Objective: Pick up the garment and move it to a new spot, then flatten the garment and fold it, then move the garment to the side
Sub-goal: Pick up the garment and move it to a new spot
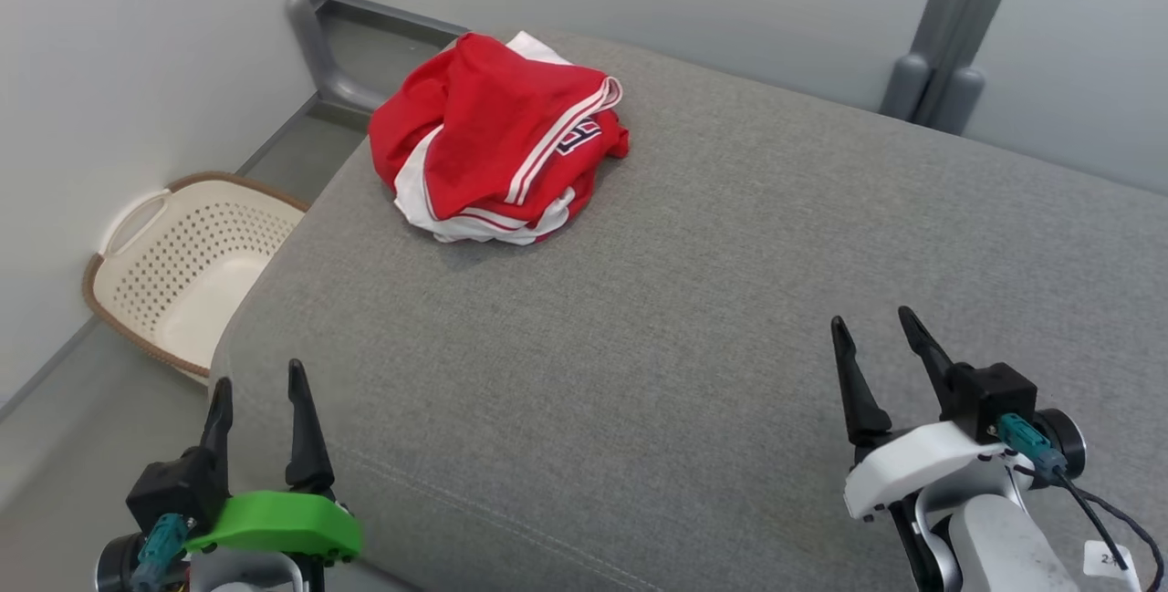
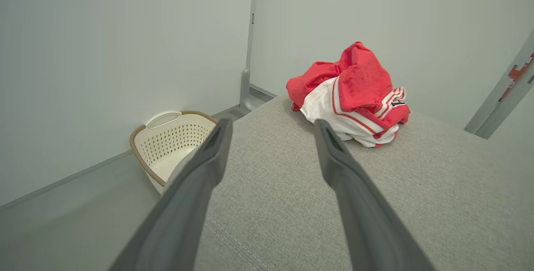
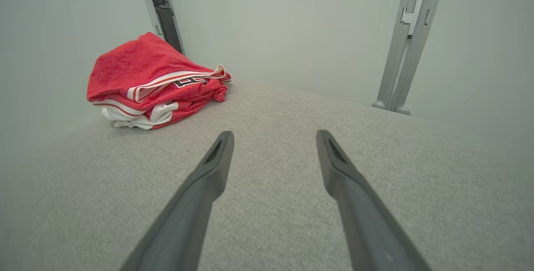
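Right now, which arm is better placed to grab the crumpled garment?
Probably left: the garment lies on the left half of the cushion, closer to the open left gripper; the right gripper, also open, would reach across.

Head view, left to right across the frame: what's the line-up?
Laundry basket → red and white garment → right gripper. The left gripper covers the same left-to-right stretch as the basket, so it is left unranked.
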Motion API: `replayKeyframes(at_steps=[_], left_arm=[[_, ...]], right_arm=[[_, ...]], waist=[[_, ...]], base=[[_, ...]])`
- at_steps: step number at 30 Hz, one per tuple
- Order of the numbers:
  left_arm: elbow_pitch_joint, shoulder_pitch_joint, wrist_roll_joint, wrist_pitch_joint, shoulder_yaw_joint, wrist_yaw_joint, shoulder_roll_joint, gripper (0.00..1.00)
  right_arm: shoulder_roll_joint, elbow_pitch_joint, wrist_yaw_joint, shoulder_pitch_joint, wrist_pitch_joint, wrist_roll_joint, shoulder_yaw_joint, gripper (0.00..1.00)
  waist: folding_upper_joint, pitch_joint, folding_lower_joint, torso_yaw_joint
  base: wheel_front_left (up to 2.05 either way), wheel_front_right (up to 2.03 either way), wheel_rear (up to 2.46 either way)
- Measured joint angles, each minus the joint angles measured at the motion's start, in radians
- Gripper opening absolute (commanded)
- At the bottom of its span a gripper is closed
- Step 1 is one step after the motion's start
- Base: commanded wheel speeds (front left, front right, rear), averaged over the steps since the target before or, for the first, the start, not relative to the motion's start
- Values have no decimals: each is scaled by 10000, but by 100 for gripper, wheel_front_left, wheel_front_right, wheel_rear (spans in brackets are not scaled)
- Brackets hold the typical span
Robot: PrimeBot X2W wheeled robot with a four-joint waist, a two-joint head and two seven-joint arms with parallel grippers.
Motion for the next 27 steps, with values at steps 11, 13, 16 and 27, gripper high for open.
replayKeyframes(at_steps=[11, 13, 16, 27], left_arm=[[-587, 433, -205, -2, 345, 330, 0, 100], [-589, 452, -209, -2, 364, 332, 0, 100], [-500, 441, -219, -2, 337, 332, 0, 100], [2393, -2288, -746, 669, -543, -713, -2, 100]], right_arm=[[-6, 412, 0, -601, 0, -15, 560, 100], [-4, 456, 0, -620, 0, -15, 579, 100], [-6, 453, 0, -632, 0, -19, 468, 100], [-4, -13, 0, -251, 0, -368, -297, 100]], waist=[[0, 616, 0, 510], [0, 625, 0, 515], [0, 612, 0, 496], [0, 845, 0, 408]], base=[[0, 0, 0], [0, 0, 0], [0, 0, 0], [0, 0, 0]])
